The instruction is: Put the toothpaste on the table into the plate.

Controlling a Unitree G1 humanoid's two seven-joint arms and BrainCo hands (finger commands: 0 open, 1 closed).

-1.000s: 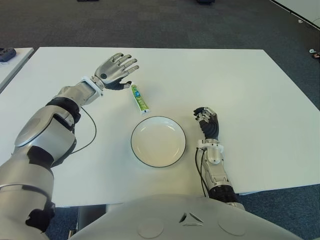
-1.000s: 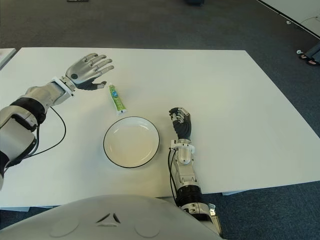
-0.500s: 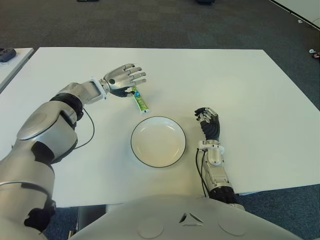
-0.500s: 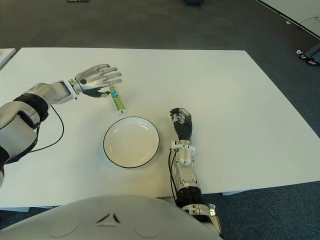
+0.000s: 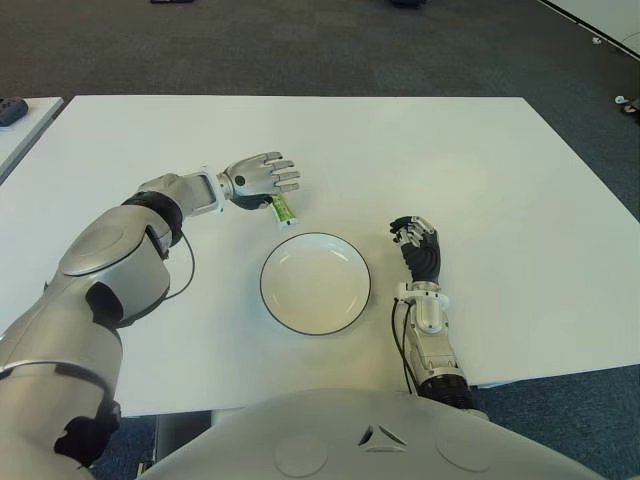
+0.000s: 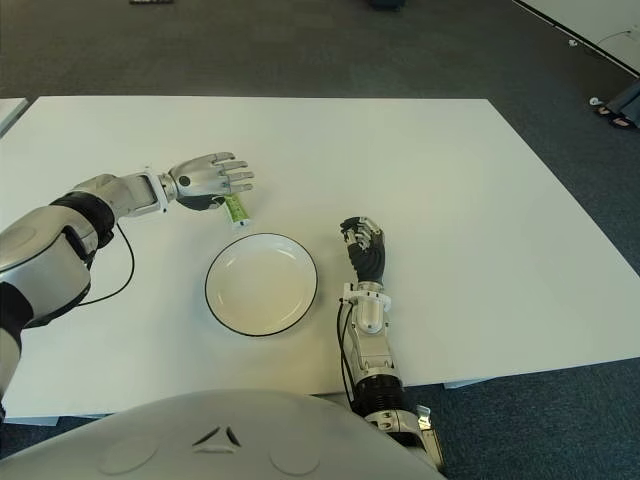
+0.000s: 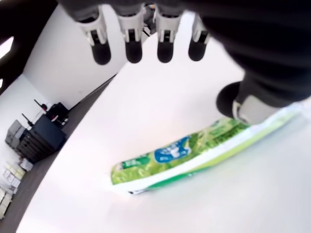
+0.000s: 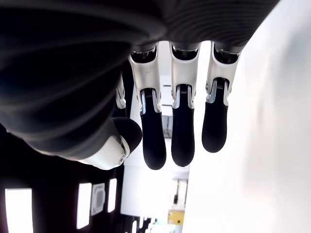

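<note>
**Left hand down over toothpaste**

Left hand (image 5: 258, 178) has dropped from above the bench (image 5: 480, 160) to over the far end of the toothpaste (image 5: 282, 209), which lies flat just beyond the plate (image 5: 315, 283). Eye views hide contact; the left wrist view shows the thumb over the tube (image 7: 194, 150), not yet against it, fingers (image 7: 133, 36) spread above, not closed. Right hand (image 5: 414, 243) shows right of the plate, fingers loosely curled, holding nothing.
</note>
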